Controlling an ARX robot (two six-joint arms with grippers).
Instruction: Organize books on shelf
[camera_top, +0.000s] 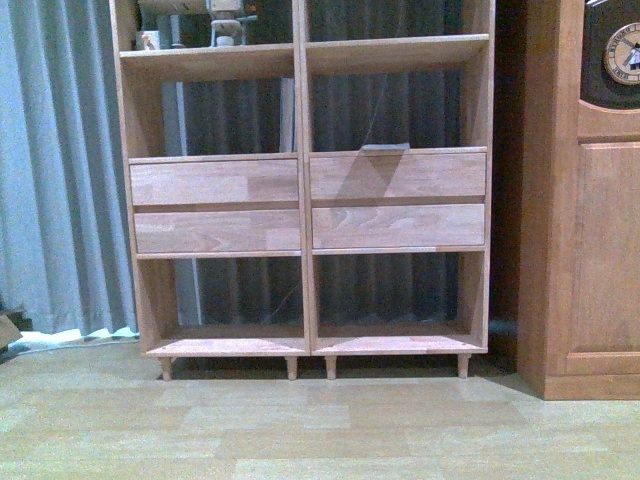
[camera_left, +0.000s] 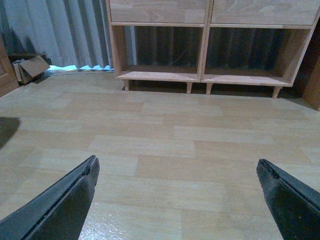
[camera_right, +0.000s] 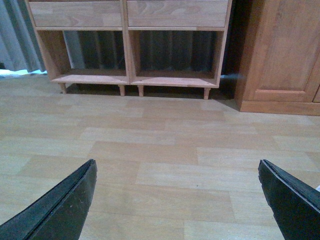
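The light wood shelf (camera_top: 303, 200) stands ahead on short legs, with a central divider, four drawer fronts and open compartments. It also shows in the left wrist view (camera_left: 205, 50) and the right wrist view (camera_right: 127, 50). A thin greyish flat thing (camera_top: 385, 148) lies in the middle right compartment, and a pale upright strip (camera_top: 287, 115) stands by the divider. I cannot tell if either is a book. The teal book is out of view. My left gripper (camera_left: 177, 162) and right gripper (camera_right: 177, 162) are open and empty, above bare floor well short of the shelf.
A darker reddish-brown cabinet with a clock face (camera_top: 590, 200) stands right of the shelf. A grey curtain (camera_top: 60, 150) hangs behind and to the left. A cardboard box (camera_left: 30, 67) lies on the floor by the curtain. Small objects (camera_top: 225, 25) sit on the upper left shelf.
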